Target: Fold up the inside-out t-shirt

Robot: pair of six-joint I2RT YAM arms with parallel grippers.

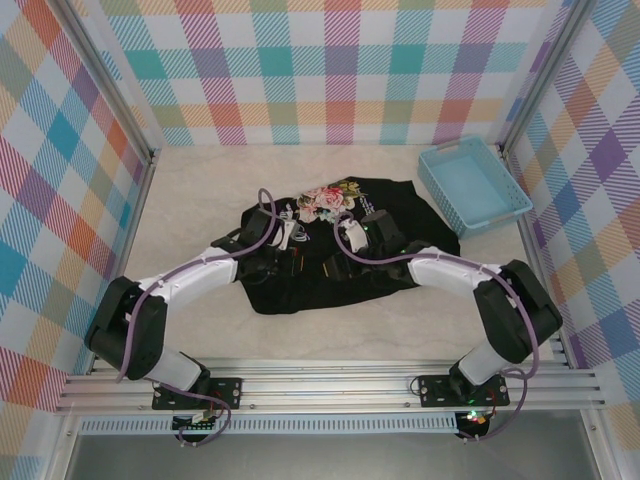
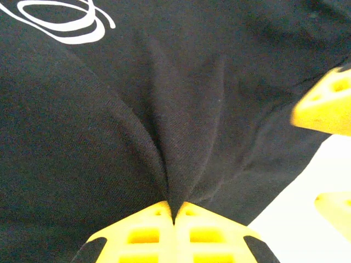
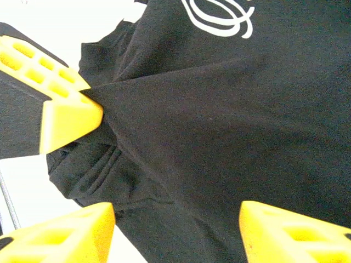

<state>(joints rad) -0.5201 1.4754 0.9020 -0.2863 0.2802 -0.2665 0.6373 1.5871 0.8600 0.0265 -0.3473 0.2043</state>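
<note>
Both my arms reach in over the black inside-out t-shirt, spread rumpled at the middle of the pale table. My left gripper and right gripper sit close together on the cloth, just below its pink-and-white print. A light blue basket stands at the far right.
</note>
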